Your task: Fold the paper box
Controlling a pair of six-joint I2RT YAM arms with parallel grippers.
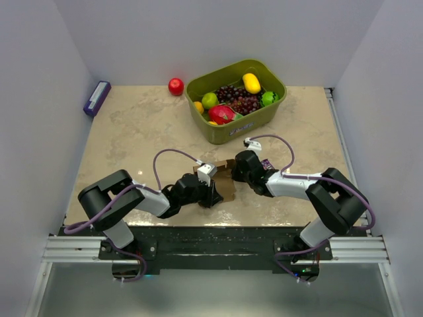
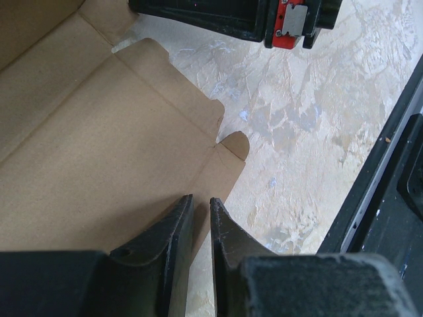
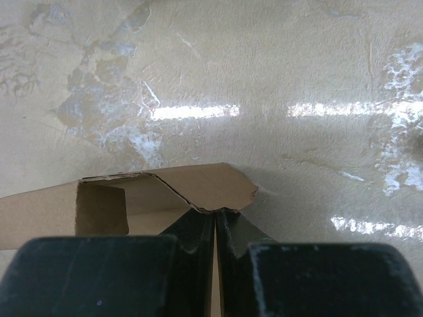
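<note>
Overhead only; paper box near fruit bin

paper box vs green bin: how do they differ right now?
The paper box is brown cardboard, only partly folded; the green bin is rigid plastic, full of fruit. The paper box is much smaller. It sits near the table's front edge, between the arms; the green bin sits at the back.

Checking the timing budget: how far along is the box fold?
Early. Done: one section of the paper box is bent up. In hand: the right fingers pinch its edge; the left fingers sit nearly closed at the sheet, grip unclear. Left: most panels lie flat in the left wrist view; no box shape yet.
</note>
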